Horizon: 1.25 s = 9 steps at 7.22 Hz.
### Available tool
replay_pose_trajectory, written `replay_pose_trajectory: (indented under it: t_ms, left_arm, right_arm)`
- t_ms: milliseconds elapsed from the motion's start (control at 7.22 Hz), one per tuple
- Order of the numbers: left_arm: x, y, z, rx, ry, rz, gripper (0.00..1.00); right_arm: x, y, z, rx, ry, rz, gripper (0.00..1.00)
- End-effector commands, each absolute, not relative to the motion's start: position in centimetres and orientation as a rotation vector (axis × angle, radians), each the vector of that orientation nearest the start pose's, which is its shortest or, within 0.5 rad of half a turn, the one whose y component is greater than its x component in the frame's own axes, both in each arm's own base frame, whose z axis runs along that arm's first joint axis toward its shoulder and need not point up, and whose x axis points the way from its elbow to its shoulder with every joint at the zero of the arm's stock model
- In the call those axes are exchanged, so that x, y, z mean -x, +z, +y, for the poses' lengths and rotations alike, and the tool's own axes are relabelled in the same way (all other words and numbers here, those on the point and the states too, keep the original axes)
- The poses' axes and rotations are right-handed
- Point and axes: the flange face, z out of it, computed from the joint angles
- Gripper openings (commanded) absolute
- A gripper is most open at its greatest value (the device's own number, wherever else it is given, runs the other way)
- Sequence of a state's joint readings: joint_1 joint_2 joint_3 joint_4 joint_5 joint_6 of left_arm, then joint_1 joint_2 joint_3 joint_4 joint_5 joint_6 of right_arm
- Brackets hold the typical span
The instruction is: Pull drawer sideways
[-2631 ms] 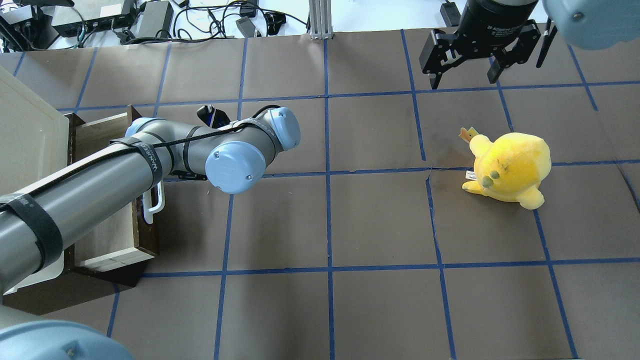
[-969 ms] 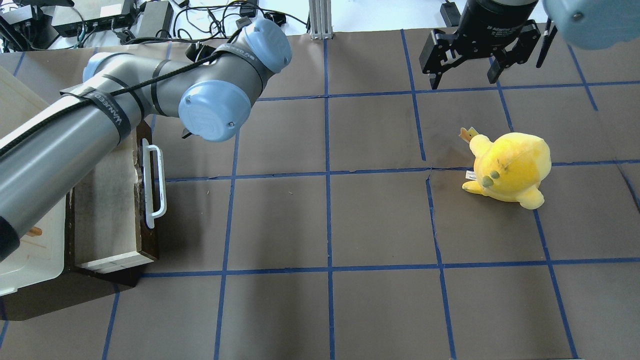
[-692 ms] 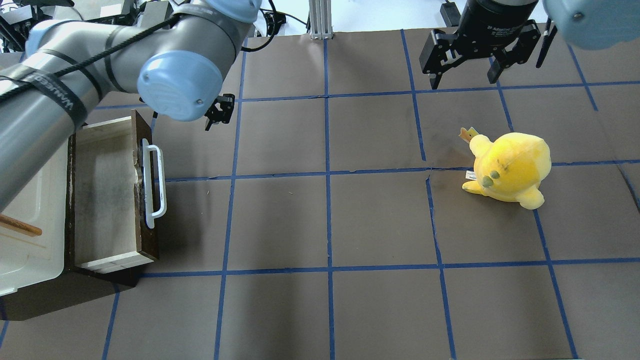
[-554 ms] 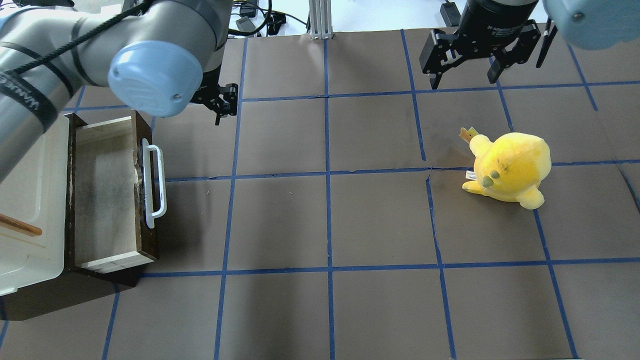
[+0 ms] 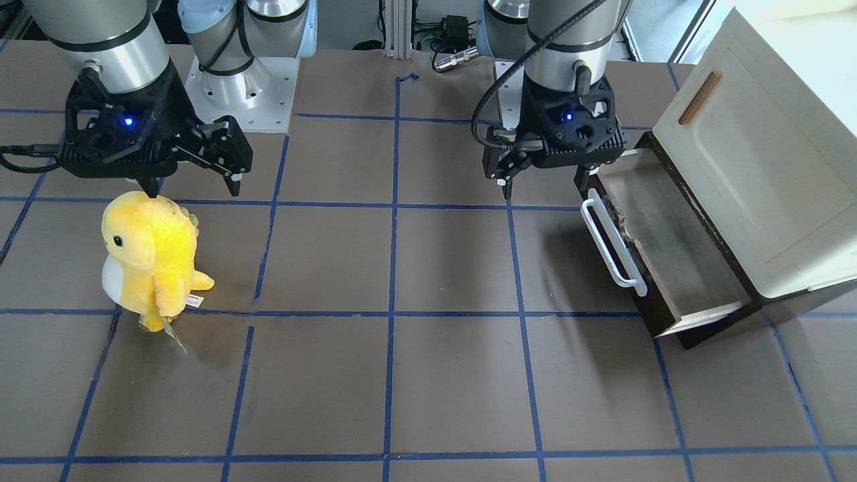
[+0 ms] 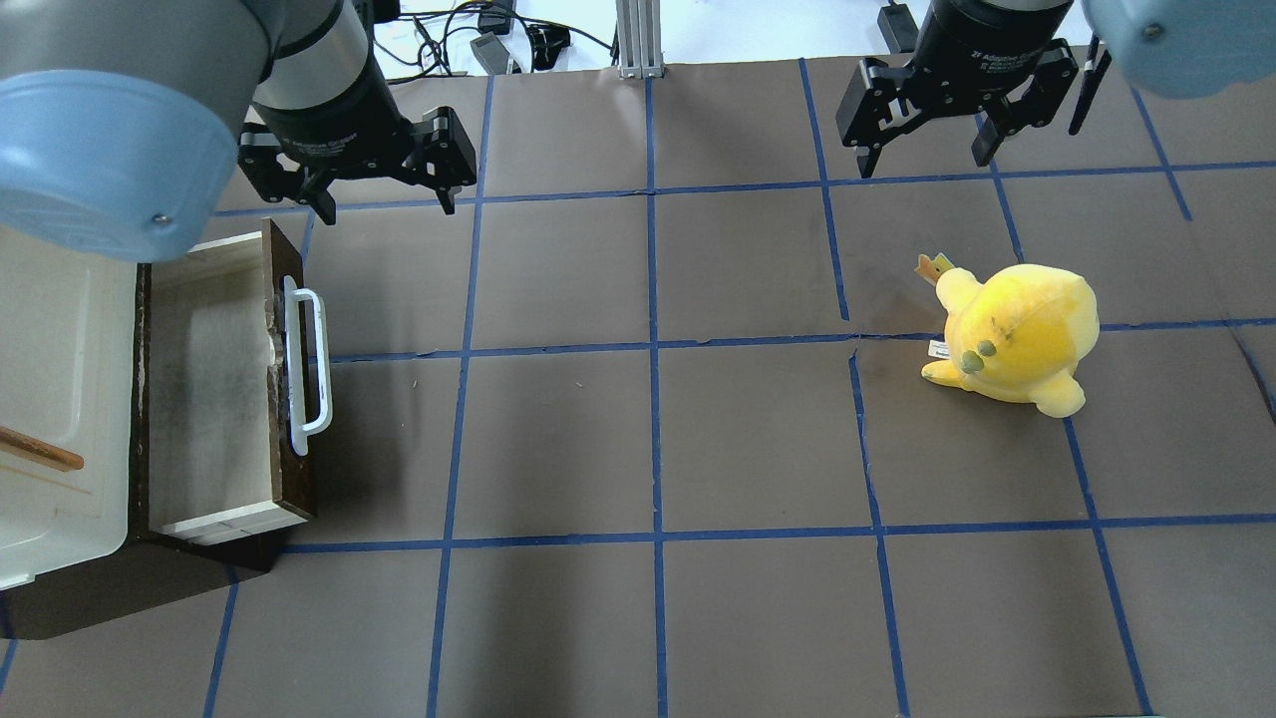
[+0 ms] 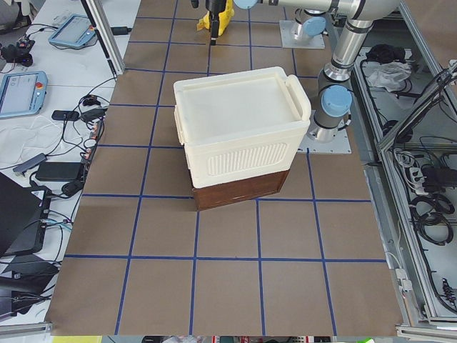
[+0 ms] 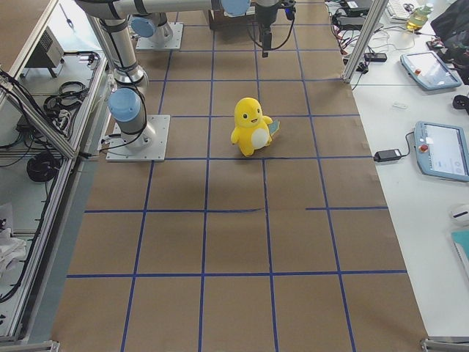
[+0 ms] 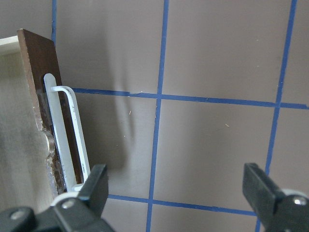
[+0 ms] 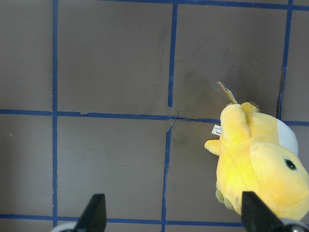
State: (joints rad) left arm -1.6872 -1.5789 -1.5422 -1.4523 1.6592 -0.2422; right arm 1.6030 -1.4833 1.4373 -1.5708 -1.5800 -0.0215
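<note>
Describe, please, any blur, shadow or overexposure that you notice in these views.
Left wrist view: the left gripper at the bottom edge is out of focus. Front-facing view: a soft shadow lies beside the drawer. Overhead view: the area beyond the table is washed out.

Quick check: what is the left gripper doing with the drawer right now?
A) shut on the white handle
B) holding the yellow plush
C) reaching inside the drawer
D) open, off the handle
D: the left gripper hangs open with nothing between its fingers, off the white handle of the pulled-out drawer.
</note>
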Motion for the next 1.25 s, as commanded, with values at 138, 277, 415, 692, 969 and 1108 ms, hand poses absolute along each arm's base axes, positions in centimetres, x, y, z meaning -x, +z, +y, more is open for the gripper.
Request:
replay_pose_trajectory:
  t_ms: [138,277,415,692,969,1108]
  left_arm:
    - [15.2,50.8,-48.8,0.278,-0.228,3.139,0.99]
    - [15.3,50.5,-48.5,0.103,-0.250,3.142,0.99]
    - [15.1,51.2,-48.4,0.031,-0.282,3.142,1.00]
    - [14.5,51.2,-48.7,-0.108,-0.283,3.120,1.00]
    - [14.5,51.3,-48.7,-0.136,-0.288,3.120,1.00]
    - [14.5,51.2,-48.7,-0.129,-0.286,3.121,1.00]
  right_arm:
    - [-14.9,50.9,-52.9,0.084,-0.073,3.149,1.00]
    - [-14.9,50.9,-52.9,0.084,-0.073,3.149,1.00]
    - [-14.9,50.9,-52.9,0.084,-0.073,3.149,1.00]
    - [-14.9,50.9,-52.9,0.084,-0.073,3.149,1.00]
    - [-14.9,50.9,-52.9,0.084,-0.073,3.149,1.00]
    - [-14.9,50.9,-52.9,0.084,-0.073,3.149,1.00]
